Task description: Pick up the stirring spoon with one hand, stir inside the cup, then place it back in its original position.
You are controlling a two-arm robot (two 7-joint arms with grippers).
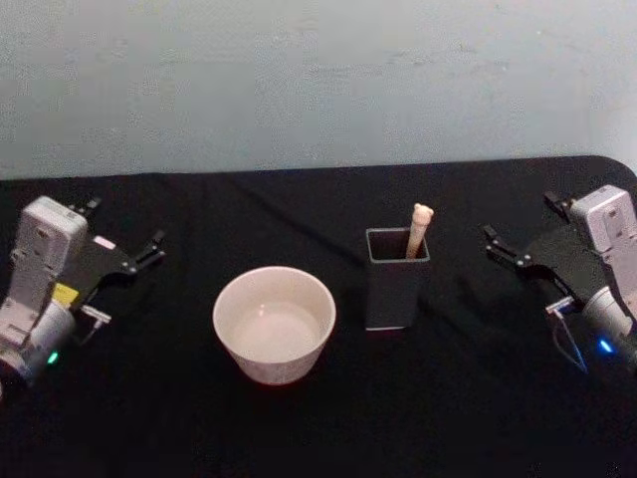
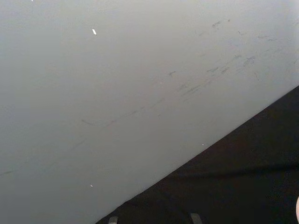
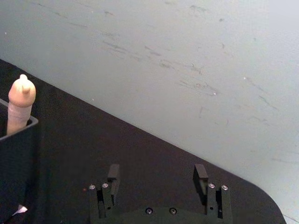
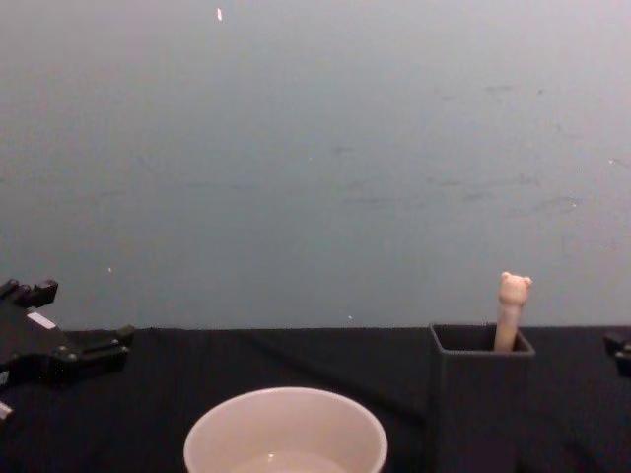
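stirring spoon (image 1: pixel 420 227): parked upright in the dark grey holder (image 1: pixel 396 294), bear head poking over the rim at the back right corner
holder: just right of the cup (image 1: pixel 267 364), not touching
cup: cream-white, mid-table
right gripper (image 1: pixel 518 221): off to the holder's right, well apart, fingers spread, gripping nothing
left gripper (image 1: pixel 127 227): far left of the cup, fingers spread too, nothing held
table (image 1: pixel 478 408): black cloth, pale wall (image 1: pixel 318 80) behind

A plain pale grey-blue wall (image 1: pixel 318 80), faintly scuffed and scratched, rises behind a black table (image 1: pixel 299 199) with a rounded far corner. Soft, even light.
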